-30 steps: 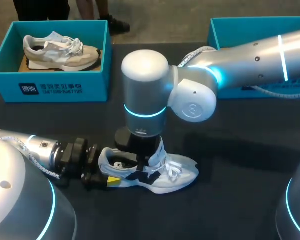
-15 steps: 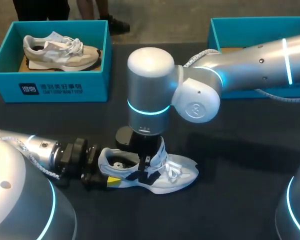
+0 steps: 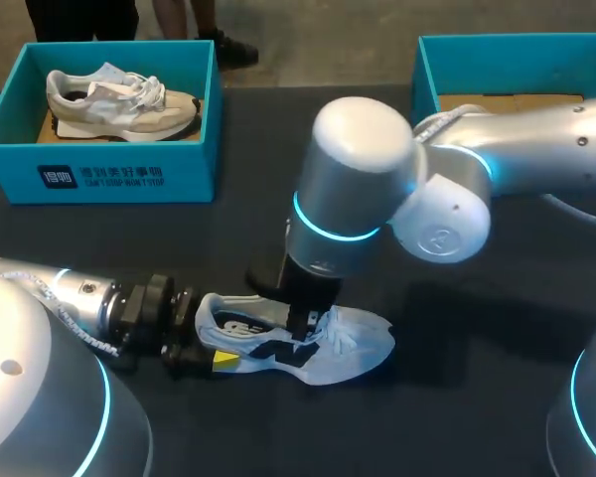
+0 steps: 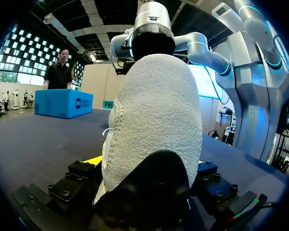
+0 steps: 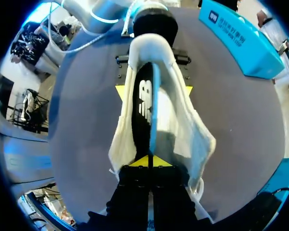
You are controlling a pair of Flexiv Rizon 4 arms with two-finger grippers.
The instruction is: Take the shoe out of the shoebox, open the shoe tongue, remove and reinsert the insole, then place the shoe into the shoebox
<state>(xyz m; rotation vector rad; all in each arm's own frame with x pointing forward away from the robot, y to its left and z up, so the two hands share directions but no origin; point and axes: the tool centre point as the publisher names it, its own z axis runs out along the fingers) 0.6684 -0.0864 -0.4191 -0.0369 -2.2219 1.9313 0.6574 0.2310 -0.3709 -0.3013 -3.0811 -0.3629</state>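
Both grippers are busy. The right gripper [image 5: 148, 161] hangs from the bulkiest thing on view, the right arm [image 3: 497, 169], which comes in from the right and bends straight down over the dark table [image 3: 457, 397]. The left gripper [image 3: 207, 338] lies low along the table from the left.

Two teal boxes stand at the far edge. The left shoebox [image 3: 99, 174] holds a second shoe [image 3: 119, 99], and the right shoebox [image 3: 424, 70] is partly hidden behind the arm (little of its inside shows).

The white shoe [image 3: 353, 343] stands on its sole between the arms, toe to the right, well apart from both boxes. The left gripper is clamped on its heel, one finger at each side. The right gripper's tips are pinched on the insole [image 5: 143, 110], a dark sheet with a blue edge. It stands on edge in the shoe's opening and runs from the fingers toward the heel.
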